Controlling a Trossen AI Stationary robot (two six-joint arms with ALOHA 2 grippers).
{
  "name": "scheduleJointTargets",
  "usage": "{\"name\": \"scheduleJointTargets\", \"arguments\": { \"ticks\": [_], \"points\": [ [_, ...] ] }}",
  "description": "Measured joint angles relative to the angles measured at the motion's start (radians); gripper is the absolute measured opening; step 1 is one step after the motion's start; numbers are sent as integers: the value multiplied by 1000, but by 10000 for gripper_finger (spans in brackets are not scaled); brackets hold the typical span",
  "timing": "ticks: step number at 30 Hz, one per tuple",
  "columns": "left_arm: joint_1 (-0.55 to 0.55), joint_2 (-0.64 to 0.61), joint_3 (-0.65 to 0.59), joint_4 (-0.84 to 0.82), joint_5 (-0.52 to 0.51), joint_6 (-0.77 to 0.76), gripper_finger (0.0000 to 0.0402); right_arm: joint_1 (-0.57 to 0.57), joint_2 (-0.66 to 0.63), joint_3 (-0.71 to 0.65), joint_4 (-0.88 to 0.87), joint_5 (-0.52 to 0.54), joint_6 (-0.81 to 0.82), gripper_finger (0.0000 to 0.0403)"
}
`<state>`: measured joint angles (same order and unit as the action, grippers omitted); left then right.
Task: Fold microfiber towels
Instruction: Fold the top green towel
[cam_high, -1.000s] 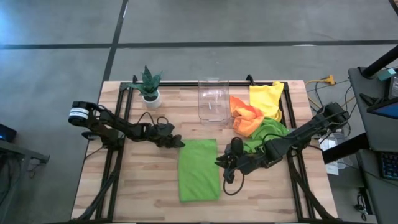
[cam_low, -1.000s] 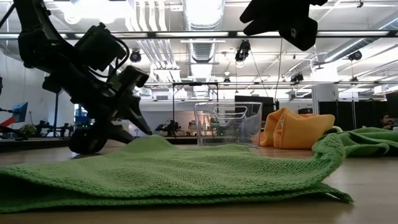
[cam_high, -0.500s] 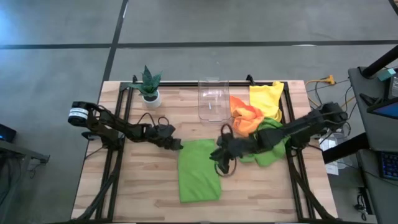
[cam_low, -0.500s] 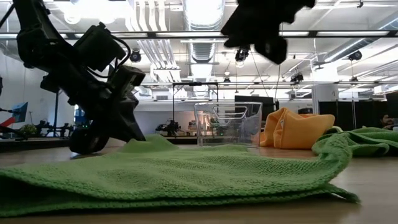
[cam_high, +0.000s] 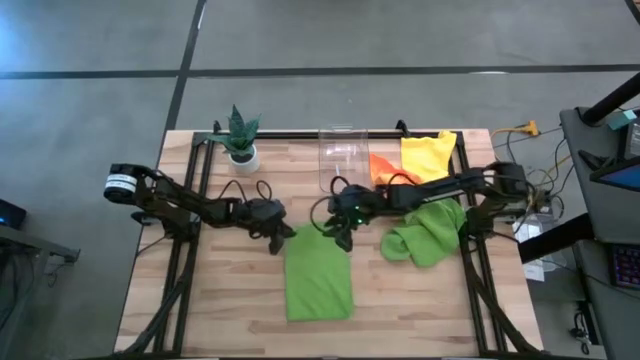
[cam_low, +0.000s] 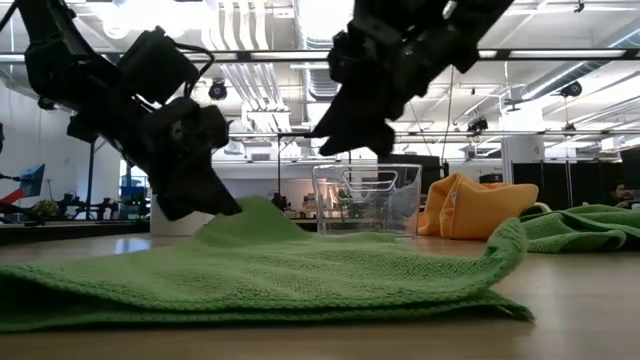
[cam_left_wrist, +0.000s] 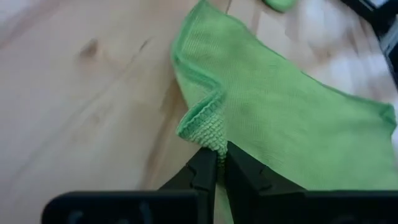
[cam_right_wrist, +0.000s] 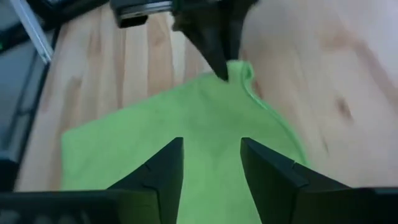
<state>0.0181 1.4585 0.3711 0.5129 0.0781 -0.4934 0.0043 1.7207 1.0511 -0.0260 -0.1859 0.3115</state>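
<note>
I have the left gripper (cam_left_wrist: 216, 163) pinched tight on the far left corner of the green towel (cam_high: 318, 272), which lies flat on the table (cam_high: 220, 300) between the arms, its long side running toward me; the held corner is puckered up off the wood. My right gripper (cam_right_wrist: 211, 158) hangs over the towel's far right corner with its fingers spread and nothing between them. I judge this cloth light, limp and grippy rather than slick; it will sag and drag, so each hold belongs right at a corner, on the hemmed edge. A second green towel (cam_high: 425, 232) lies crumpled to the right; the orange towel (cam_high: 382, 165) and yellow towel (cam_high: 427, 155) sit beyond it.
</note>
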Motion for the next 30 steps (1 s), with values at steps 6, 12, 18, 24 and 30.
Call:
{"name": "scheduleJointTargets", "arguments": {
  "ticks": [6, 12, 18, 24, 30],
  "points": [
    [0, -1, 13, 0, 62, 133, 11, -3, 133, 171, -150, -9, -214, 175],
    [-13, -1, 31, 0, 100, 285, 11, -26, 291, 347, -368, -10, -330, 198],
    [-40, -2, 40, -2, 68, 469, 11, -53, 324, 401, -388, -28, -361, 213],
    [-42, -2, 40, -48, 44, 475, 11, -80, 303, 400, -434, -28, -400, 215],
    [-50, -6, 40, -52, 41, 478, 11, -82, 311, 390, -474, -48, -489, 215]
  ]
}}
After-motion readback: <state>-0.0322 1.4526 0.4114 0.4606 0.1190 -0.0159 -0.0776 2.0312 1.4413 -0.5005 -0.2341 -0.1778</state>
